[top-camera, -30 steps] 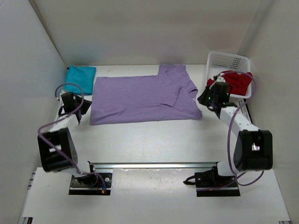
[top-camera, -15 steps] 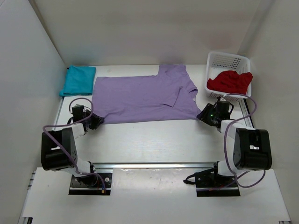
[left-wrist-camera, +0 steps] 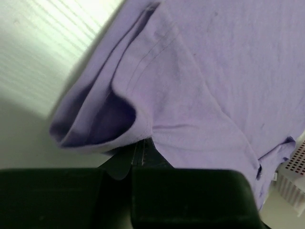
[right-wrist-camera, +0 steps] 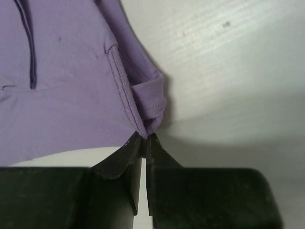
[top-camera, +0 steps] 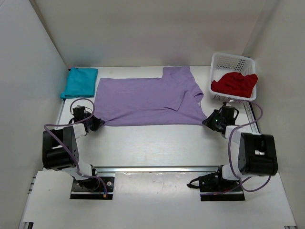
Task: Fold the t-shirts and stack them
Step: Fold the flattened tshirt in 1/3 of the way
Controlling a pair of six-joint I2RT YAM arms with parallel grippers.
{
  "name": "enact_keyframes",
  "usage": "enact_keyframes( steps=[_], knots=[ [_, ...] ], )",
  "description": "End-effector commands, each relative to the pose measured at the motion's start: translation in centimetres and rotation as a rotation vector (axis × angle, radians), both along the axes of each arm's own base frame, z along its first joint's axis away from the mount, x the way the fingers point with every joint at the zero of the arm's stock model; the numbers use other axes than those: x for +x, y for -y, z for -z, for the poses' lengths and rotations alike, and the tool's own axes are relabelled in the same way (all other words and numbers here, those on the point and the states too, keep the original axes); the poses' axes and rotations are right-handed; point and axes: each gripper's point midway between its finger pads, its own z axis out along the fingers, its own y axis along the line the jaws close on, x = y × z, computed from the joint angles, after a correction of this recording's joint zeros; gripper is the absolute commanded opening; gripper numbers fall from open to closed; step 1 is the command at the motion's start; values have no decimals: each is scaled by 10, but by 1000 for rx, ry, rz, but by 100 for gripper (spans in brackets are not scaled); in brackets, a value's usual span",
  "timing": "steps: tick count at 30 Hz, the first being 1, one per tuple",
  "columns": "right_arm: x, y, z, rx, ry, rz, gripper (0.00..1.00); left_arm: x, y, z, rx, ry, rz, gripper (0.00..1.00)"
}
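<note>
The lavender t-shirt (top-camera: 147, 100) lies spread flat across the middle of the table. My left gripper (top-camera: 96, 123) is shut on its near left corner, seen close in the left wrist view (left-wrist-camera: 138, 145) with a fold of lavender cloth (left-wrist-camera: 190, 71) above the jaws. My right gripper (top-camera: 210, 121) is shut on its near right corner; the right wrist view (right-wrist-camera: 144, 138) shows the hem (right-wrist-camera: 152, 102) pinched between the fingertips. The teal t-shirt (top-camera: 80, 81) lies folded at the back left. The red t-shirt (top-camera: 234, 83) lies bunched in the white basket.
The white lattice basket (top-camera: 232, 62) stands at the back right, against the wall. White walls close in the table on the left, back and right. A metal rail (top-camera: 157, 168) runs along the near edge between the arm bases.
Both grippers have come down from beside the shirt to its near corners and shut on them. The near edge of the shirt still lies about where it did.
</note>
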Motion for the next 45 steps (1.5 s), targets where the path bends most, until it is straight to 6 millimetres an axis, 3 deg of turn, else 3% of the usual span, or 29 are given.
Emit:
enact_keyframes(
  steps=[1,3,5,7,8,9,10,12,14,15,16,18,21,23,24,25,27,28,31,33,40,45],
  knots=[
    [-26,12,3,-20,-21,76,0,-13,-11,-1,67,-47,4,0],
    [-44,11,-1,18,-11,101,0,-32,-16,4,74,-96,-4,0],
    [-70,9,12,34,-41,109,0,-44,-18,5,60,-111,-2,0],
    [-86,10,10,42,-28,127,0,-57,-17,8,58,-138,7,0],
    [-102,9,21,52,-72,134,0,-65,-17,8,76,-155,15,0],
    [-111,11,20,55,-66,148,0,-74,-15,12,71,-177,17,1],
    [-106,14,8,45,-7,156,0,-80,-13,11,71,-169,18,5],
    [-113,22,3,11,2,195,6,-86,-14,8,77,-145,9,29],
    [-105,18,-16,-13,65,166,23,-74,-11,-14,115,-55,18,48],
    [-98,21,-31,-28,102,166,26,-68,-10,-26,131,-9,21,58],
    [-93,19,-41,-33,114,136,30,-57,-5,-39,141,43,31,66],
    [-88,13,-52,-19,127,106,34,-43,3,-59,137,105,42,70],
    [-82,5,-70,-46,165,61,39,-22,4,-89,148,181,43,71],
    [-77,-5,-83,-92,204,10,35,-17,-6,-90,220,173,36,70],
    [-75,-7,-82,-96,200,2,30,-13,-15,-88,265,157,8,69],
    [-72,-20,-86,-85,219,-45,26,-13,-19,-84,293,143,12,68],
    [-69,-43,-74,-62,178,-143,11,-6,-28,-72,290,102,4,65],
    [-65,-55,-76,-47,189,-187,9,-5,-29,-69,280,93,4,63],
    [-56,-81,-66,-49,173,-269,7,8,-37,-58,311,39,14,59],
    [-46,-89,-69,-45,201,-290,8,10,-38,-51,345,-1,33,54],
    [-33,-107,-62,-5,192,-329,13,12,-50,-37,403,-65,13,43],
    [-34,-108,-61,-2,202,-339,14,13,-50,-29,433,-100,21,47]
  ],
)
